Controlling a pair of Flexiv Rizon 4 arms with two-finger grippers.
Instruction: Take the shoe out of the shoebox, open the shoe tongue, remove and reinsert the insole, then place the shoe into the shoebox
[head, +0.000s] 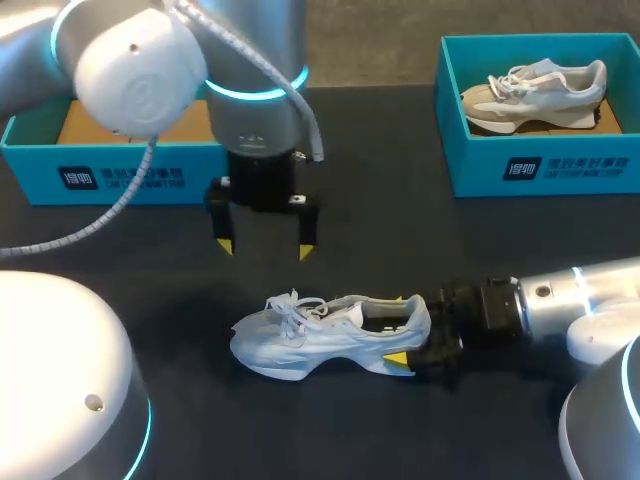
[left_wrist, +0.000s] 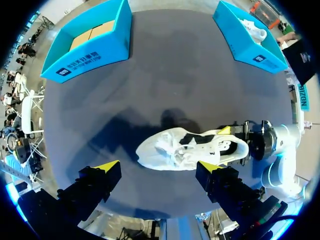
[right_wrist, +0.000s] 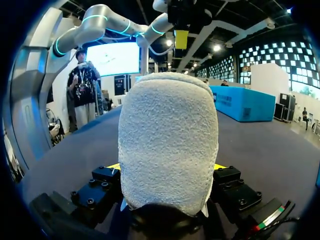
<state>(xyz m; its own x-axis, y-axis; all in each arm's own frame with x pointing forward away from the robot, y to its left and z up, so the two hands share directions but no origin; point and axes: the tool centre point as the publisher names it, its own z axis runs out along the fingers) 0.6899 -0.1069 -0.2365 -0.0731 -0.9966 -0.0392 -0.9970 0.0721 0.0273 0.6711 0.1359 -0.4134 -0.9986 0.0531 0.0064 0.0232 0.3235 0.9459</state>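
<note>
**Shoe out on the table, heel pinched by the right gripper**

The white shoe (head: 320, 335) is resting upright on its sole on the dark table (head: 400, 240), outside both boxes. Its toe is pointing toward my left side and its laces are lying loose on top. The right gripper (head: 402, 328) is lying level at the shoe's heel end and is pinching the heel between its two yellow tips, one on each side (in the right wrist view the padded back of the heel is filling the space between the fingers). The left gripper (head: 265, 247) is hanging on the shoe's far side, near the laces and above the table. It is pointing straight down, with its fingers spread apart and touching nothing. Well beyond the shoe's toe end, the empty shoebox (head: 120, 175) is sitting with its cardboard floor showing. Well beyond the shoe's heel end, a second shoebox (head: 540, 165) is holding another shoe (head: 535, 95), pale with a beige toe
</note>
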